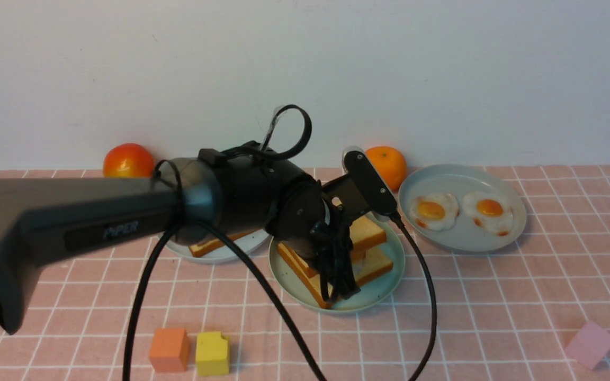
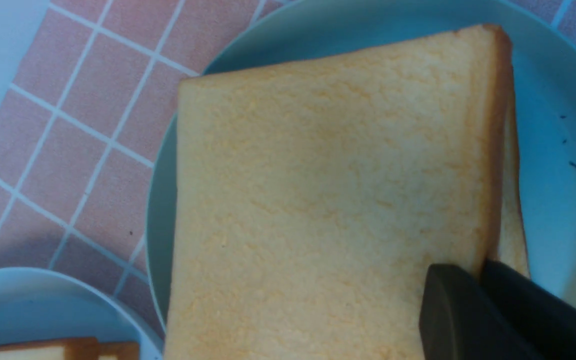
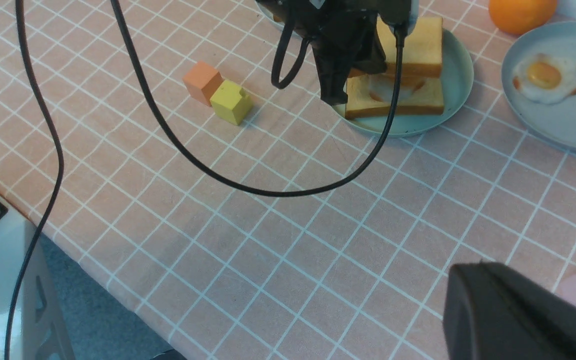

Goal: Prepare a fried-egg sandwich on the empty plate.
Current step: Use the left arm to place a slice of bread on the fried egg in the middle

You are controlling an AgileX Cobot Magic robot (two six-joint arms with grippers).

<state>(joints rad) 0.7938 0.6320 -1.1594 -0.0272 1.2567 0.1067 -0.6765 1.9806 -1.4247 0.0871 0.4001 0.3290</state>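
Left hand (image 1: 345,283) on golden, brown-crusted toast (image 2: 328,190)

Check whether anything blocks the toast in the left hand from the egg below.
Nothing visible does. The left hand pinches the top toast slice by its edge, directly over the fried egg on the bottom slice on the mint-green plate.

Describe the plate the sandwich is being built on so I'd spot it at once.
On the pink checked cloth, three plates sit in a row. It is the middle plate, under the left end effector gripping the top slice. It alone is mint green; the plain-toast plate and two-egg plate are grey-blue.
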